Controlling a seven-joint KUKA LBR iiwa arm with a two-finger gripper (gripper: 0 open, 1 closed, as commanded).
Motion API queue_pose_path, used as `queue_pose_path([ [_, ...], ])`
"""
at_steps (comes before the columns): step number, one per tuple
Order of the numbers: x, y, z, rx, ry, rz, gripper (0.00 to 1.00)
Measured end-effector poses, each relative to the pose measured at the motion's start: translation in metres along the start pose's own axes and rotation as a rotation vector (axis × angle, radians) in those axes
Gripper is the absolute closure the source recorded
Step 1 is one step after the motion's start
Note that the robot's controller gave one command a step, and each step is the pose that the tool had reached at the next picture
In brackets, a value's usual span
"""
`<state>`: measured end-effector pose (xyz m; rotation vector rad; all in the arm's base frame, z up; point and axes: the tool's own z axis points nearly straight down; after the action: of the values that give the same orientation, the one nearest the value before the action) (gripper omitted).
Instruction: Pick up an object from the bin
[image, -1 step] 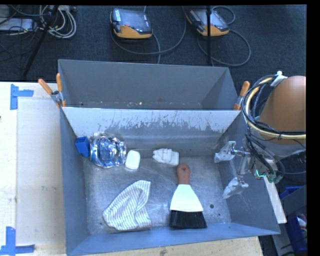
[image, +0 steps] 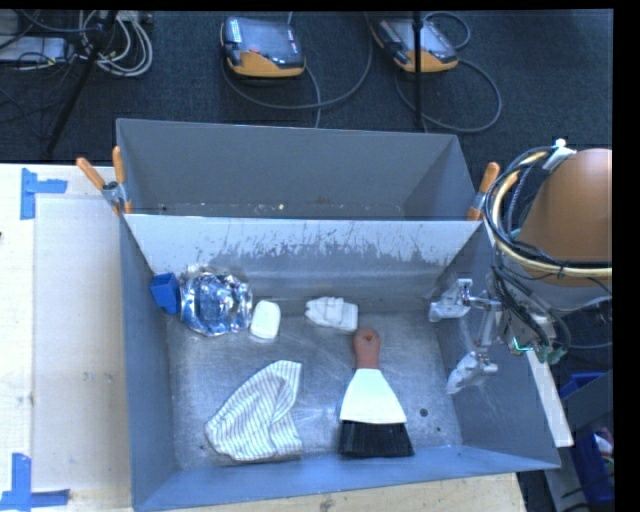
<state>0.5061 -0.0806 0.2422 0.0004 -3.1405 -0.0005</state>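
My gripper (image: 462, 340) hangs at the bin's right side, its two metal fingers spread wide apart, one fingertip (image: 449, 303) higher and the other (image: 468, 373) lower, with nothing between them. To its left lies a small hand brush (image: 372, 398) with a brown handle, a white body and black bristles. A white crumpled lump (image: 332, 313) rests near the bin's middle, left of the gripper.
A striped cloth (image: 257, 412) lies at the front left. At the back left sit a crinkled clear bottle with a blue cap (image: 204, 299) and a small white block (image: 265, 320). The bin's right wall slopes up just under the gripper.
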Motion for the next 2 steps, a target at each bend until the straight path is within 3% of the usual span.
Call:
queue_pose_path([
  [1,-0.001,0.004,0.037,0.000,-0.006,0.069,0.00],
  [2,0.001,0.041,0.104,0.001,-0.004,0.023,0.00],
])
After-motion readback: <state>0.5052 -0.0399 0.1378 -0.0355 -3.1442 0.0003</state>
